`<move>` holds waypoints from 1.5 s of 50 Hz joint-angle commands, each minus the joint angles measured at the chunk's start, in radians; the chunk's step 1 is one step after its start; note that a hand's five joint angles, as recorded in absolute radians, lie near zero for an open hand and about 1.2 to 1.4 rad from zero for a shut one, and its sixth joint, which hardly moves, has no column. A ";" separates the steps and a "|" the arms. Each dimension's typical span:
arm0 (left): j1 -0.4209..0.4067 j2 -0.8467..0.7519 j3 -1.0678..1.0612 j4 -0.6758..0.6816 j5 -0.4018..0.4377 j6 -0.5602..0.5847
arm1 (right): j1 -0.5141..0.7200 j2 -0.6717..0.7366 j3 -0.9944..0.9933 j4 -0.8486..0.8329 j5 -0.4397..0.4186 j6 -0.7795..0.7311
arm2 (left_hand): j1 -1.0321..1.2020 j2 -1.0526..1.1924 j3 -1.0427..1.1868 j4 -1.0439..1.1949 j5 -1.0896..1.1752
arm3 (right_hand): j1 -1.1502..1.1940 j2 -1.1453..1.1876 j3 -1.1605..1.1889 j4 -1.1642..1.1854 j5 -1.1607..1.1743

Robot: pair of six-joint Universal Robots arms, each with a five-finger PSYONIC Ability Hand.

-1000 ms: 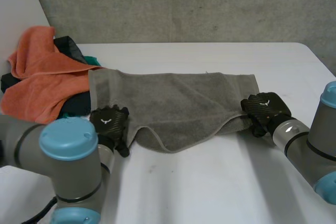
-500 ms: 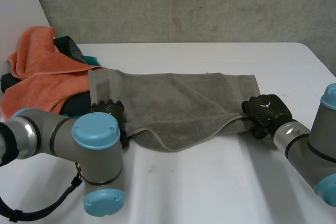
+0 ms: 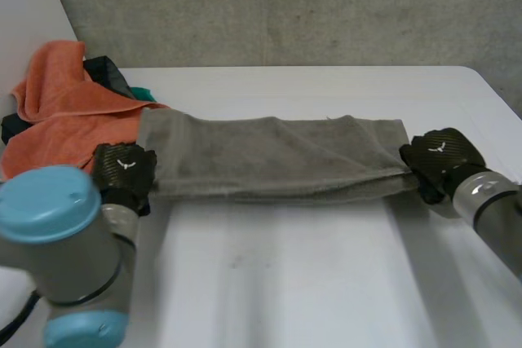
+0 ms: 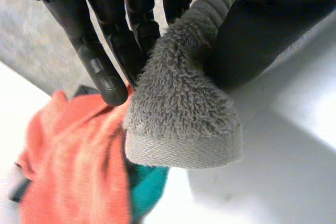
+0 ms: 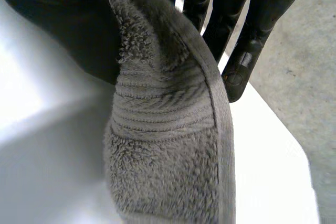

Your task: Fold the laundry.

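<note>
Currently, left hand [image 3: 122,170] and right hand [image 3: 440,156] each pinch one end of the taut, fluffy grey towel [image 3: 269,156].

- My left hand [image 3: 122,170] sits further out to my left than a second ago, now just beside the orange cloth [image 3: 69,120].
- My right hand [image 3: 438,156] sits further out to my right, nearer the table's edge.
- The grey towel [image 3: 269,160] no longer sags toward me in a loose loop. It is stretched into a narrow, straight band between my hands.
- My left arm [image 3: 61,238] is swung higher and further left.
</note>
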 commanded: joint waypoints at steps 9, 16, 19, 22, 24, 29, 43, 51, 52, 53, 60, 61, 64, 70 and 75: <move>-0.023 0.301 -0.233 -0.376 0.172 0.379 | -0.136 -0.209 0.077 0.499 -0.005 -0.469 | 0.237 0.205 0.210 0.199 0.253 | 0.404 0.222 0.217 0.209 0.233; -0.046 0.223 -0.181 -0.374 0.201 0.384 | -0.150 -0.186 0.080 0.503 0.001 -0.515 | 0.237 0.205 0.210 0.199 0.253 | 0.404 0.222 0.217 0.209 0.233; -0.046 0.141 -0.130 -0.328 0.198 0.385 | -0.145 -0.099 0.048 0.484 0.003 -0.518 | 0.237 0.205 0.210 0.199 0.253 | 0.404 0.222 0.217 0.209 0.233; -0.043 0.046 -0.046 -0.263 0.198 0.385 | -0.144 -0.027 0.000 0.436 0.009 -0.519 | 0.237 0.205 0.210 0.199 0.253 | 0.404 0.222 0.217 0.209 0.233; -0.042 -0.036 0.025 -0.208 0.195 0.387 | -0.141 0.025 -0.046 0.375 0.018 -0.509 | 0.237 0.205 0.210 0.199 0.253 | 0.404 0.222 0.217 0.209 0.233; -0.042 -0.178 0.163 -0.107 0.189 0.388 | -0.115 0.145 -0.142 0.231 0.029 -0.486 | 0.237 0.205 0.210 0.199 0.253 | 0.404 0.222 0.217 0.209 0.233; -0.029 -0.488 0.499 0.041 0.111 0.456 | -0.027 0.490 -0.462 -0.102 0.072 -0.488 | 0.228 0.196 0.201 0.190 0.245 | 0.404 0.222 0.217 0.209 0.233; -0.017 -0.526 0.537 0.143 0.107 0.539 | -0.024 0.568 -0.497 -0.270 -0.005 -0.483 | 0.190 0.158 0.163 0.152 0.207 | 0.404 0.222 0.217 0.209 0.233; -0.017 -0.526 0.536 0.154 0.107 0.543 | -0.024 0.570 -0.497 -0.279 -0.014 -0.482 | 0.184 0.152 0.157 0.146 0.201 | 0.404 0.222 0.217 0.209 0.233; -0.017 -0.526 0.534 0.165 0.107 0.546 | -0.024 0.571 -0.495 -0.285 -0.020 -0.480 | 0.178 0.147 0.152 0.141 0.195 | 0.404 0.222 0.217 0.209 0.233; -0.019 -0.517 0.524 0.200 0.094 0.551 | -0.027 0.568 -0.495 -0.293 -0.014 -0.456 | -0.954 -0.986 -0.981 -0.992 -0.938 | -0.817 -1.000 -1.005 -1.013 -0.989; -0.017 -0.514 0.525 0.200 0.091 0.549 | -0.029 0.559 -0.495 -0.293 -0.012 -0.430 | -0.958 -0.990 -0.985 -0.996 -0.941 | -0.817 -1.000 -1.005 -1.013 -0.989; -0.016 -0.506 0.528 0.202 0.062 0.542 | -0.033 0.530 -0.495 -0.287 -0.009 -0.370 | -0.981 -1.013 -1.008 -1.019 -0.965 | -0.817 -1.000 -1.005 -1.013 -0.989; -0.006 -0.454 0.502 0.206 0.043 0.534 | -0.043 0.371 -0.463 -0.212 -0.012 -0.148 | -0.981 -1.013 -1.008 -1.019 -0.965 | -0.817 -1.000 -1.005 -1.013 -0.989; 0.000 -0.385 0.438 0.205 0.046 0.523 | -0.110 0.248 -0.443 -0.032 -0.034 -0.022 | -0.981 -1.013 -1.008 -1.019 -0.965 | -0.817 -1.000 -1.005 -1.013 -0.989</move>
